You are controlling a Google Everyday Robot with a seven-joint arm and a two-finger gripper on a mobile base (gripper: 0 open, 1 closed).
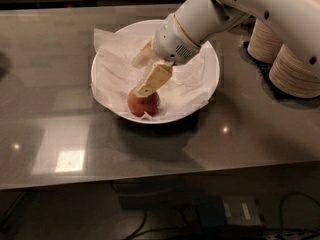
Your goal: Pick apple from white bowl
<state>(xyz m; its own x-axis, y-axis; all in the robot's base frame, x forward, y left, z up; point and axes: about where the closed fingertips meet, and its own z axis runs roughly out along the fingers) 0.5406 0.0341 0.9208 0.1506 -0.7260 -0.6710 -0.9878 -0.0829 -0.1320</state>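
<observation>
I see the white bowl on the grey table, about midway between the left and right edges and closer to the far edge than to the near one. Crinkled paper lines it and sticks out past the rim on the far-left side.

The apple lies on the paper inside the bowl, in the part nearest the table's near edge and a little left of the bowl's middle. It is close to the rim there.

My arm reaches in from the far right corner and slants down over the bowl. The gripper is inside the bowl's outline, right above the apple. Its jaws are spread apart and hold nothing. The nearer finger slopes down to the left, and its tip is at the top of the apple, touching it or just short of it; I cannot tell which. The other finger is higher and further back, over the paper, away from the fruit. The apple is not between them.

Two stacks of beige paper bowls stand at the right edge toward the far corner, partly hidden behind the arm and well apart from the white bowl. Ceiling lights reflect off the table near its left and near edges. Below the near edge I see dark cables on the floor.
</observation>
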